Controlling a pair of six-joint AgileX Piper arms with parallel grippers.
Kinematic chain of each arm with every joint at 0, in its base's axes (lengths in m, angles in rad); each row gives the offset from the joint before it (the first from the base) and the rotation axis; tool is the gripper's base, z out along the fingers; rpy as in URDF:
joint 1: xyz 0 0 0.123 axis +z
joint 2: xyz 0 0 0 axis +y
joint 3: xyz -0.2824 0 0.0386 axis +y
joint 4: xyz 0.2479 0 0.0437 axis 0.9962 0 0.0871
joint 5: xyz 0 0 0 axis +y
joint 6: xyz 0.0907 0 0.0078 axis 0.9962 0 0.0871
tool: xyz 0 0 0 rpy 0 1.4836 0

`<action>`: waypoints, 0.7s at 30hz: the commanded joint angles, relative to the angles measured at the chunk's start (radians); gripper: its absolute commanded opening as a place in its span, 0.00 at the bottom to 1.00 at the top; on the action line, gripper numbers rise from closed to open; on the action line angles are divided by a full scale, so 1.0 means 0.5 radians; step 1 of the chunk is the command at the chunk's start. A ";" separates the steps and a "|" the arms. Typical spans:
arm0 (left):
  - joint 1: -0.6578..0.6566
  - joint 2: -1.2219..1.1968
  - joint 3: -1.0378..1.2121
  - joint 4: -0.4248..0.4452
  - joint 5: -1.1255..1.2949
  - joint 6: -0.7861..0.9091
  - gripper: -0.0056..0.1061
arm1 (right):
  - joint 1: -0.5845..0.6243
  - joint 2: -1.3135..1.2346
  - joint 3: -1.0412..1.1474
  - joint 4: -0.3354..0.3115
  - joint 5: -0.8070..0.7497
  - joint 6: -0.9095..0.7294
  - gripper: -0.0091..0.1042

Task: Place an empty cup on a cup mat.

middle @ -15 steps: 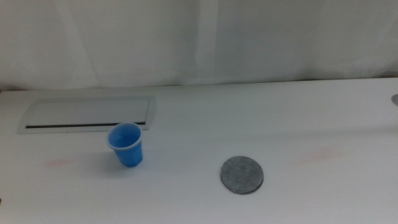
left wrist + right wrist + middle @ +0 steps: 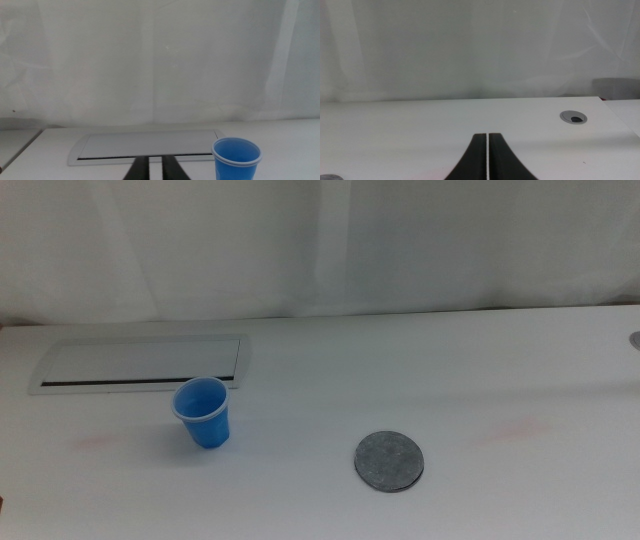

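Note:
The blue cup (image 2: 203, 412) stands upright and empty on the white table, left of centre in the middle view. The round dark grey cup mat (image 2: 389, 461) lies flat to its right and nearer the front edge, well apart from it. Neither arm appears in the middle view. In the left wrist view my left gripper (image 2: 155, 159) hangs back from the cup (image 2: 236, 159), its jaws parted by a narrow gap with nothing between them. In the right wrist view my right gripper (image 2: 487, 134) is shut and empty, pointing over bare table.
A long white slotted panel (image 2: 140, 363) lies just behind the cup, also seen as the panel (image 2: 147, 146) in the left wrist view. A grey cable grommet (image 2: 573, 117) sits in the table near the right edge (image 2: 635, 338). A white curtain hangs behind the table.

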 commanded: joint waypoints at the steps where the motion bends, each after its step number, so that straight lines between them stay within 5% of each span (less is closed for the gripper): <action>1: 0.003 -0.059 0.079 -0.014 -0.017 -0.020 0.15 | -0.004 -0.010 0.012 -0.010 -0.018 -0.008 0.07; 5: 0.003 -0.059 0.079 -0.014 -0.039 -0.044 0.31 | -0.004 -0.010 0.012 -0.010 -0.018 -0.008 0.07; 11: 0.003 -0.059 0.079 0.000 -0.015 -0.182 0.87 | -0.004 -0.010 0.012 -0.010 -0.018 -0.008 0.07; 21: 0.003 -0.059 0.079 0.001 -0.043 -0.207 0.88 | -0.004 -0.010 0.012 -0.010 -0.018 -0.008 0.07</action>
